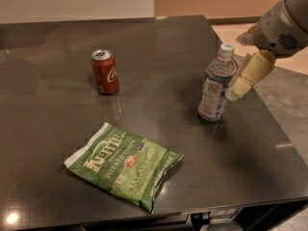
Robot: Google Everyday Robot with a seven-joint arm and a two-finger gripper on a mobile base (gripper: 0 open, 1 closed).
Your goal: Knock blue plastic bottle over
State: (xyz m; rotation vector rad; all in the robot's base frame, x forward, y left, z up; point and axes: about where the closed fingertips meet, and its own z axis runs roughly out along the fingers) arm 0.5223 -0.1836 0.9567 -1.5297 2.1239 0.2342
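Note:
The blue plastic bottle (217, 84) stands upright on the dark table (159, 52), right of the middle; it is clear and bluish with a white cap and a white-and-blue label. My gripper (239, 86), cream-coloured on a grey arm, comes in from the upper right. It hangs just to the right of the bottle at label height. Its tip is at the bottle's side, and I cannot tell whether it touches.
A red soda can (105, 71) stands upright at the left centre. A green bag of potato chips (123, 163) lies flat near the front edge. The table's right edge runs close behind the bottle, with floor beyond it.

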